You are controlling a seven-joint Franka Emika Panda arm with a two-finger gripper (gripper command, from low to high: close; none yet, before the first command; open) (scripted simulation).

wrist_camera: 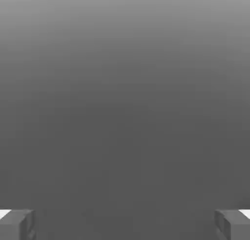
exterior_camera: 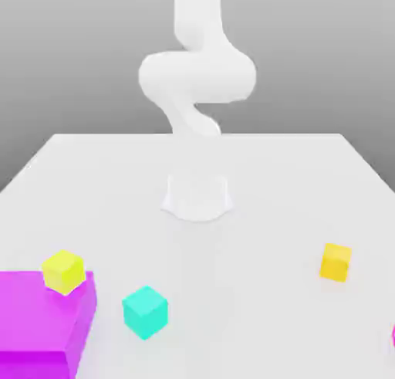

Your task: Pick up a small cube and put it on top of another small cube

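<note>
surface (exterior_camera: 254,215): white, near edge out of frame
room: plain grey backdrop
arm (exterior_camera: 197,76): white, top cut off, base blends into surface
block (exterior_camera: 35,312): magenta, cut off at exterior view's left; yellow cube (exterior_camera: 64,272) at its edge
pincer (wrist_camera: 125,225): open, fingertips cropped
teal cube (exterior_camera: 145,313): on surface, near block
orange cube (exterior_camera: 335,262): on surface, exterior view's right
pink bit (exterior_camera: 393,336): mostly cropped

The table (exterior_camera: 262,215) is white and flat. On it, the robot's base (exterior_camera: 197,200) stands at the far part, near the middle. The magenta block (exterior_camera: 35,312) lies at the exterior view's left, near side. Just beside it is the teal cube (exterior_camera: 145,313), which sits directly on the table. The orange cube (exterior_camera: 335,262) is well apart from these, at the exterior view's right. A pink thing (exterior_camera: 393,336) is partly seen at the exterior view's right edge.
</note>
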